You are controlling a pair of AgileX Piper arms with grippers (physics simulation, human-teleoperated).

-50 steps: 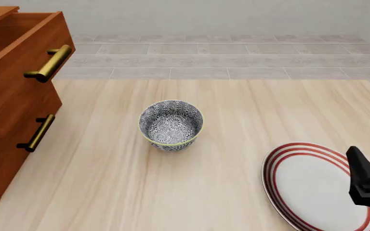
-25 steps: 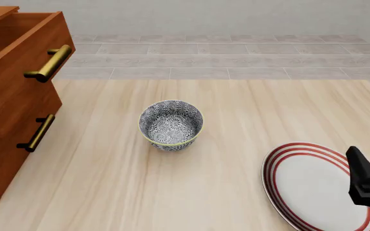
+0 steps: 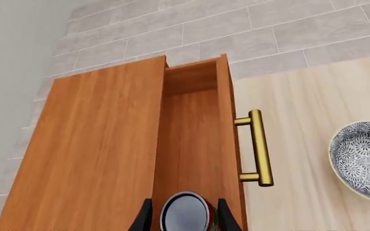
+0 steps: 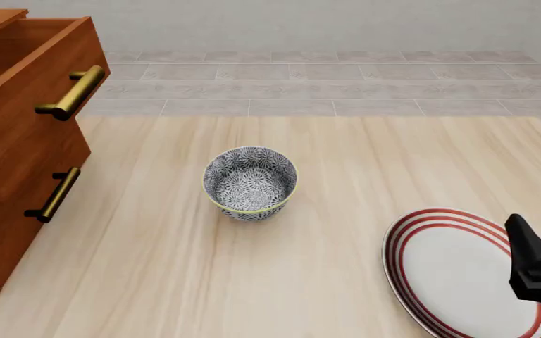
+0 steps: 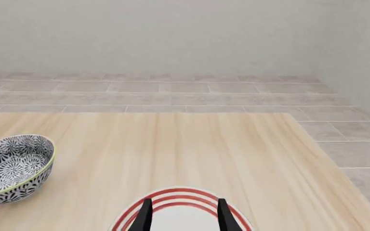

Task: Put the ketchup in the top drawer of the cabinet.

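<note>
While the top drawer of the cabinet stands pulled out, the left gripper has let go of the ketchup in its open cavity, jaws open at the can's sides. Over at the red-ringed plate, the right gripper hangs with jaws apart, holding nothing, near the patterned bowl on the surface.

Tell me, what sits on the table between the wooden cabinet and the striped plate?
A patterned grey bowl sits between the cabinet and the plate, seen in the front view.

Wood table; on it cabinet, bowl, plate
</note>
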